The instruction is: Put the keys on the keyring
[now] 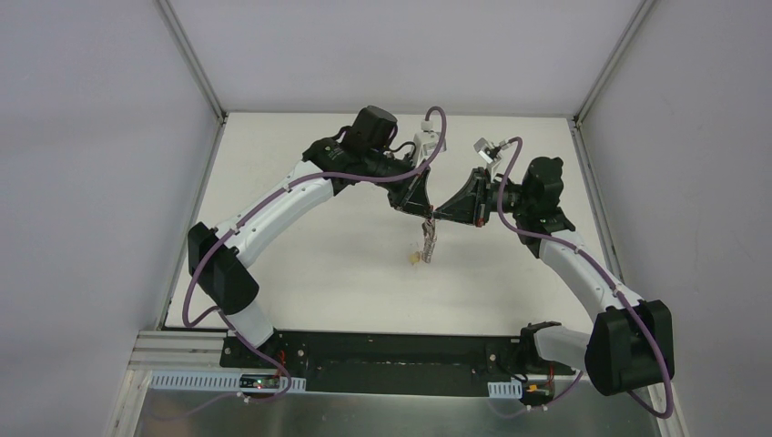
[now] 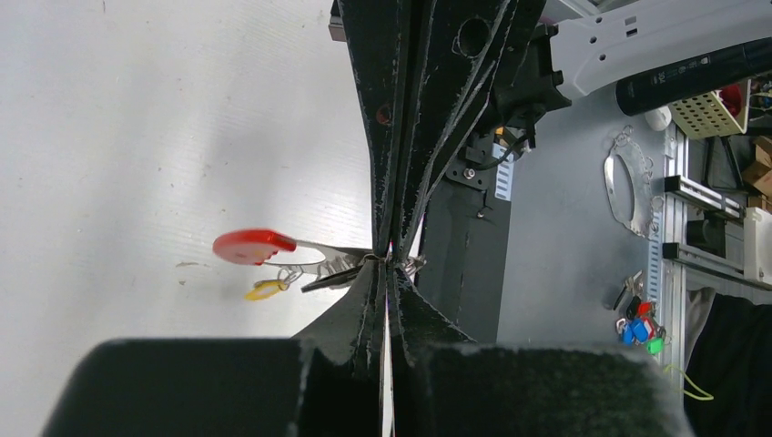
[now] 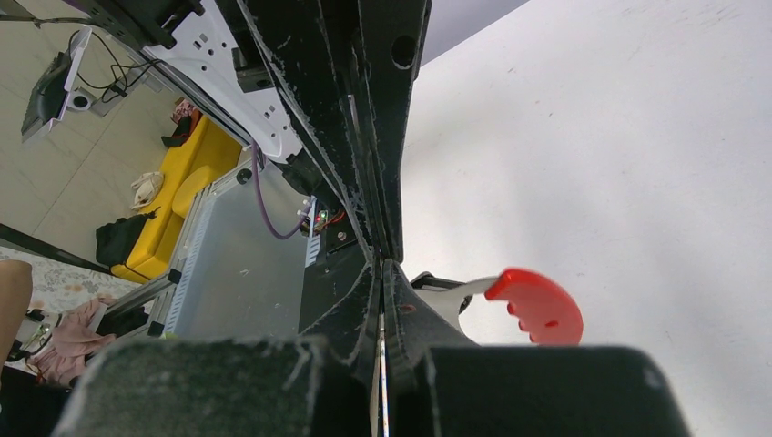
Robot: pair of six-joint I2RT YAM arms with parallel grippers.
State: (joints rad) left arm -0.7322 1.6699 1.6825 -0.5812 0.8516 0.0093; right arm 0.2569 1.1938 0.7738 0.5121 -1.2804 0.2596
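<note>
Above the table (image 1: 300,273), keys (image 1: 426,241) dangled mid-air.
Clamped shut tip-to-tip, left gripper (image 1: 424,210) and right gripper (image 1: 440,217) seemingly pinched them.

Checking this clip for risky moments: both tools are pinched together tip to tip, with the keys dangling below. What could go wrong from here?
The keys hang from where the left tool and right tool meet, tip to tip; any slip could drop the bunch. Tips this crowded might collide or jam. The small silver keyring is only partly visible at the tips, so threading could miss.
</note>
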